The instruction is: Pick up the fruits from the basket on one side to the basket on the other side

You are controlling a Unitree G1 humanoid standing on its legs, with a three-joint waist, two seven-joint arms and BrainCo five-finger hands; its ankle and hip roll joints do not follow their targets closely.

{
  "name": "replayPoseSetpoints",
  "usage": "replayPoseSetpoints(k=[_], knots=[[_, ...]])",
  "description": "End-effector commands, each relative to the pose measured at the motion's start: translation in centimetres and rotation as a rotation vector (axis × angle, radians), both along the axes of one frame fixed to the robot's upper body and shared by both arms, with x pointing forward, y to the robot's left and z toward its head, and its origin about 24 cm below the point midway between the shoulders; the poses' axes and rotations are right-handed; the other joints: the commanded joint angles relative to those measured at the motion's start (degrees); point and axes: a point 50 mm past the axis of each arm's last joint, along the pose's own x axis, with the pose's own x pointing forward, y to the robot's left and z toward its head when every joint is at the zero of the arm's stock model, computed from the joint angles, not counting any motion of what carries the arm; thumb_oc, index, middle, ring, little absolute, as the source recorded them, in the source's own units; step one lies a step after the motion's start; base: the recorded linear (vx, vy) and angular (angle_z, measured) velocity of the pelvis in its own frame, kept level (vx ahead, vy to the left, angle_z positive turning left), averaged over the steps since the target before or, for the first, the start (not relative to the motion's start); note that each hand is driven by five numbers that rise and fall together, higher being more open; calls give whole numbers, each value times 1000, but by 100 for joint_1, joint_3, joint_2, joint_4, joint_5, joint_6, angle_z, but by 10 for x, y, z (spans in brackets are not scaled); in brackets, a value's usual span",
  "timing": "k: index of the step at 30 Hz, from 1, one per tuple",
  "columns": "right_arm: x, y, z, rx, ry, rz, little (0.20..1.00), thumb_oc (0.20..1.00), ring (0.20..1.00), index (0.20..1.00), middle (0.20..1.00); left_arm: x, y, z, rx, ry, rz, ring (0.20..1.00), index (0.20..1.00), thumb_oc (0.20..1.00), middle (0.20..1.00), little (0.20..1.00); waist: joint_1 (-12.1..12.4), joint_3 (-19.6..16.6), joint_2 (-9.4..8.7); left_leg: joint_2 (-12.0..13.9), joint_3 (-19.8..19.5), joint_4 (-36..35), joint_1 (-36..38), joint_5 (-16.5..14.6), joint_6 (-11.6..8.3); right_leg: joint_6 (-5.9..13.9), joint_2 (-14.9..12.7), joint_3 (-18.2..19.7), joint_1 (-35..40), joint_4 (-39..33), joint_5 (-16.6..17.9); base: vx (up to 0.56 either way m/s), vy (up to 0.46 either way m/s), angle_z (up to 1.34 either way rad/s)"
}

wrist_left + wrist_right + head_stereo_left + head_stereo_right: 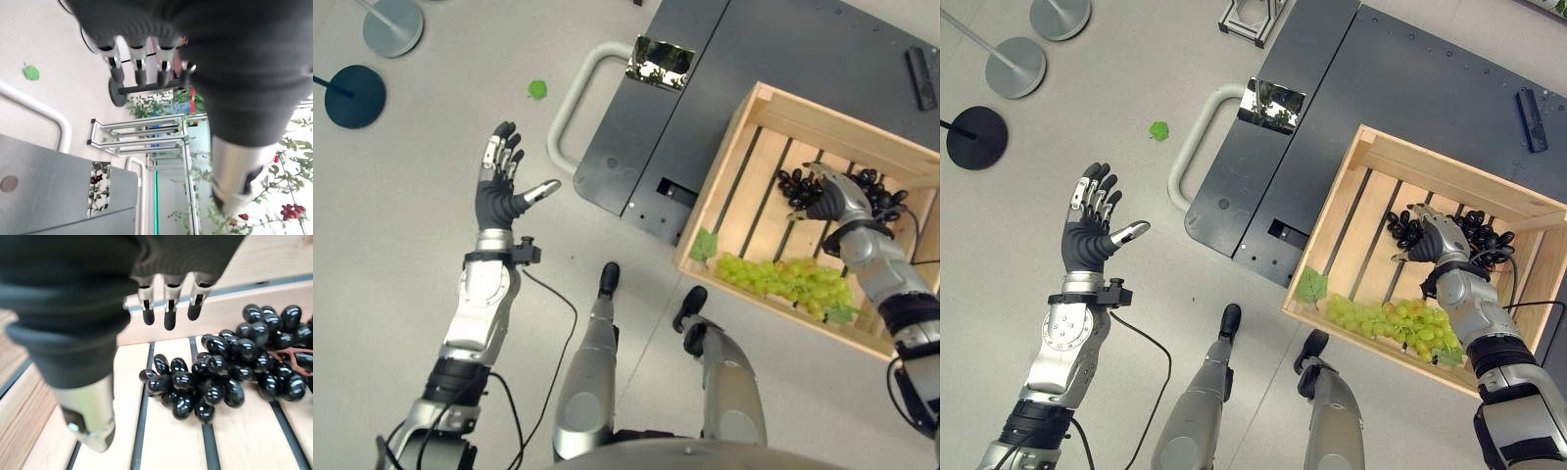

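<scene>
A wooden slatted crate (822,113) stands on a dark cart at the right. Inside it, a bunch of black grapes (215,377) lies near the far wall and a bunch of green grapes (783,277) lies along the near wall. My right hand (837,199) hovers inside the crate just over the black grapes (1402,228), fingers (168,308) straight and open, holding nothing. My left hand (499,196) is raised above the bare floor at the left, open and spread, also holding nothing.
The crate rests on a dark grey cart platform (705,98) with a white tubular handle (570,98). A green leaf (537,89) lies on the floor, and another (704,245) hangs at the crate's near corner. Round stand bases (354,96) sit far left.
</scene>
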Motion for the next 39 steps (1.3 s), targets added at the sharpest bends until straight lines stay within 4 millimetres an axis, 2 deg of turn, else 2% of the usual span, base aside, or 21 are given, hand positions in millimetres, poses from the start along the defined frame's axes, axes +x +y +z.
replayPoseSetpoints(k=[1,7,12,19,24,25,26,39], knots=[[-4,-21,18,-128,-12,-63,1000,1000,1000,1000,1000,-11,-10,29,-10,-173,-46,1000,1000,1000,1000,1000,-98,82,3,-88,-26,-386,55,231,67,186,49,51,32,359,-739,0,0,0],[-11,-40,17,-216,57,-131,1000,1000,1000,1000,1000,-11,-10,31,-4,-178,-50,1000,1000,1000,1000,1000,-99,109,-16,-131,-36,-385,18,230,85,202,10,61,-13,370,-717,2,4,1],[-14,-44,24,-329,107,-118,1000,1000,1000,1000,1000,-11,-9,31,3,-175,-39,1000,1000,1000,1000,1000,-118,110,-47,-148,-40,-417,10,232,95,206,-17,63,-39,398,-730,1,3,1],[-14,-52,28,-372,149,-146,1000,1000,1000,1000,1000,-11,-11,29,4,-166,-48,1000,1000,1000,1000,1000,-112,111,-56,-170,-59,-428,1,234,103,210,-38,62,-45,388,-707,0,0,0],[-11,-48,31,-366,131,-141,1000,1000,1000,1000,1000,-11,-10,28,-2,-159,-43,1000,1000,1000,1000,1000,-106,112,-77,-174,-55,-453,-23,249,106,220,-41,57,-76,382,-686,-17,10,0],[-11,-46,29,-363,129,-133,1000,1000,1000,1000,1000,-12,-10,28,-3,-158,-43,1000,1000,1000,1000,1000,-84,113,-48,-168,-45,-435,-126,371,132,186,-49,-36,-142,355,-530,0,0,0],[-11,-45,30,-367,124,-130,1000,1000,1000,1000,1000,-11,-10,28,-3,-159,-43,1000,1000,1000,1000,1000,-107,112,-80,-174,-62,-464,-35,261,106,220,-40,55,-74,372,-686,0,0,0],[2,-25,36,-367,81,-78,1000,1000,1000,1000,1000,-11,-13,29,-14,-162,-53,1000,1000,1000,1000,1000,-64,113,-35,-196,-79,-517,-75,297,115,220,-64,33,-151,419,-704,8,-4,1]])
